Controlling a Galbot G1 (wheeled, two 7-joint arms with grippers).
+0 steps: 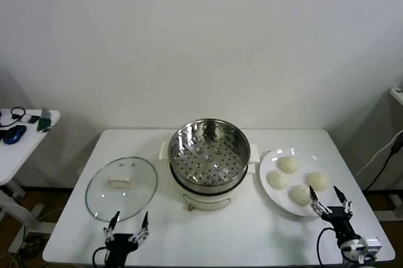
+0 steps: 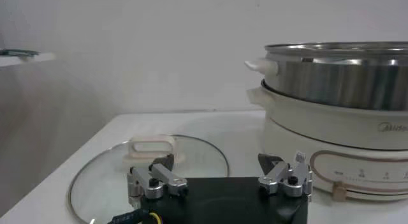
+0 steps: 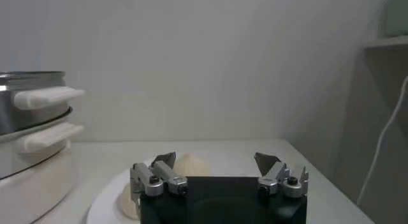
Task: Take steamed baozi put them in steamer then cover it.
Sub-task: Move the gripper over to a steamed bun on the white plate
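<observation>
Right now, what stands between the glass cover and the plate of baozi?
In the head view, the steamer stands between the cover and the plate of baozi.

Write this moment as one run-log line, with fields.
baozi: four on plate | steamer: empty | cover: on table | left gripper: open, near cover | right gripper: open, near plate

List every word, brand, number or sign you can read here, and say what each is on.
"Midea", faint grey, partly cut off at the picture's edge: on the side of the white pot base under the steamer.
Small marks on the base's control panel: too small to read.
No other text shows.
</observation>
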